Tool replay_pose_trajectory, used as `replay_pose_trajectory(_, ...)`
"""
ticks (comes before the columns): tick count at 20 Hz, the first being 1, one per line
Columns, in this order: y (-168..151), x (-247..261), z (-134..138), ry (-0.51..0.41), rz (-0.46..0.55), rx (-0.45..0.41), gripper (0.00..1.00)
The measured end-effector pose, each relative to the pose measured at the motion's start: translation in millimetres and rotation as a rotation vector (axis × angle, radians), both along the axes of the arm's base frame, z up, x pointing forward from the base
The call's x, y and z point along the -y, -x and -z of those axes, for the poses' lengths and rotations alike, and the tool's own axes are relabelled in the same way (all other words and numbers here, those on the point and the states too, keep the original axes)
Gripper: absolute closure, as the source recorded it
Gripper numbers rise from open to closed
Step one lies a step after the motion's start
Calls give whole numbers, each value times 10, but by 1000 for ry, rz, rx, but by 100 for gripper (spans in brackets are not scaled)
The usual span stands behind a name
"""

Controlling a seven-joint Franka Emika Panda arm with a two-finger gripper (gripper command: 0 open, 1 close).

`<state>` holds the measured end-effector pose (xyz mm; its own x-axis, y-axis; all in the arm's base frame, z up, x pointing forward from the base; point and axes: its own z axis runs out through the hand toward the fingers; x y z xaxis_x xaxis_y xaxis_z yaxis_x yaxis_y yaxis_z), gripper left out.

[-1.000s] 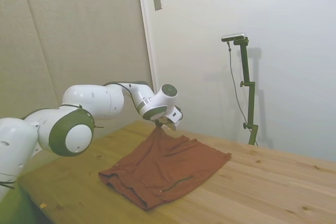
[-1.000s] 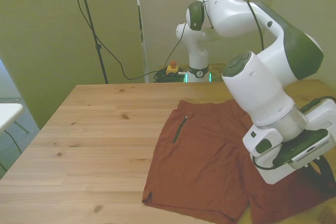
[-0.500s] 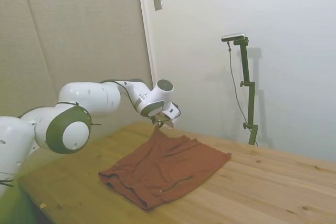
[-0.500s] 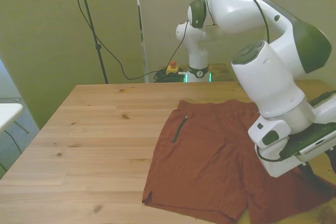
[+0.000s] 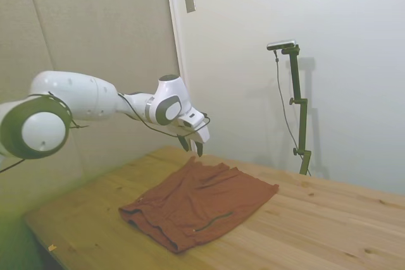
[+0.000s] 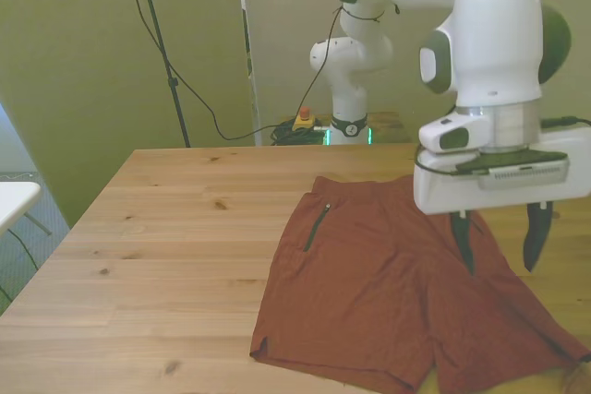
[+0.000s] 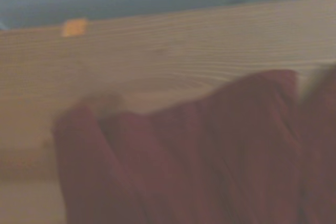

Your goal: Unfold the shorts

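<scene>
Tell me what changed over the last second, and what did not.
The gripper let go of the shorts and rose clear; its fingers now hang open above the cloth, holding nothing. A second ago it pinched up a peak of fabric at the edge on the front view's right. That edge has dropped and now lies spread on the table. The rest of the shorts, pocket slit included, stayed where it was.
</scene>
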<state>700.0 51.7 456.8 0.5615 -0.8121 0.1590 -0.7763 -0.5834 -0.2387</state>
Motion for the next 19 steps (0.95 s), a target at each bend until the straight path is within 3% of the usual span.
replay_pose_trajectory(5, 713, 69, -142, 106, 2, -97, 0)
replay_pose_trajectory(12, 1902, -55, -410, 116, -50, -114, 0)
replay_pose_trajectory(15, 2459, -117, -377, 132, -69, -118, 0)
replay_pose_trajectory(19, 3152, -36, -137, 132, -62, -139, 0)
